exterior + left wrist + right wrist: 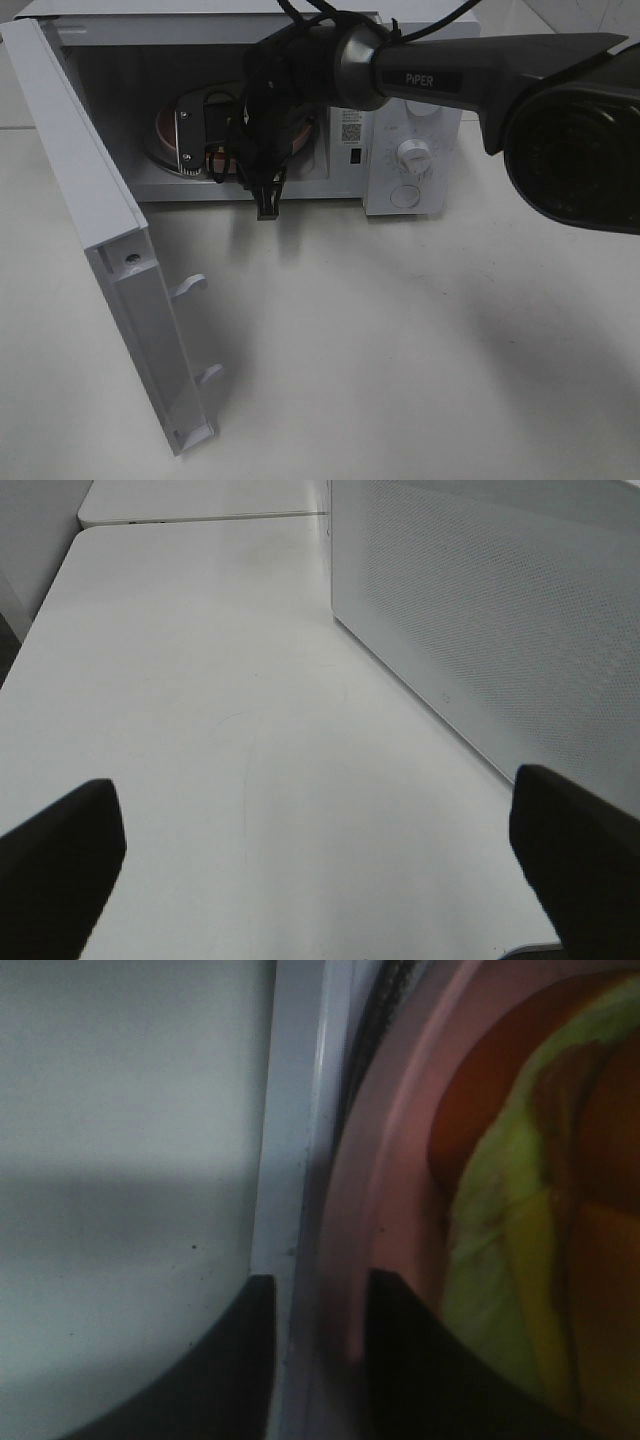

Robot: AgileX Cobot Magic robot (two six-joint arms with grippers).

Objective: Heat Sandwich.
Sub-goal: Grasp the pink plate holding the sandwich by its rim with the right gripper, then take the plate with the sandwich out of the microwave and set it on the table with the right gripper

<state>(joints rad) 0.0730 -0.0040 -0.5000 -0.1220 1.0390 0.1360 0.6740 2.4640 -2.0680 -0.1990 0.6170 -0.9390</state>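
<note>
The sandwich [500,1290] is in the microwave [432,125]. The right claw [318,1285] pinches its pink plate [385,1140]. The left claw [315,785] is wide open. The door [90,200] is not shut yet.

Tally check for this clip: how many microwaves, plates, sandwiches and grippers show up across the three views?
Microwave: 1
Plate: 1
Sandwich: 1
Grippers: 2 (left gripper, right gripper)
Total: 5
</note>
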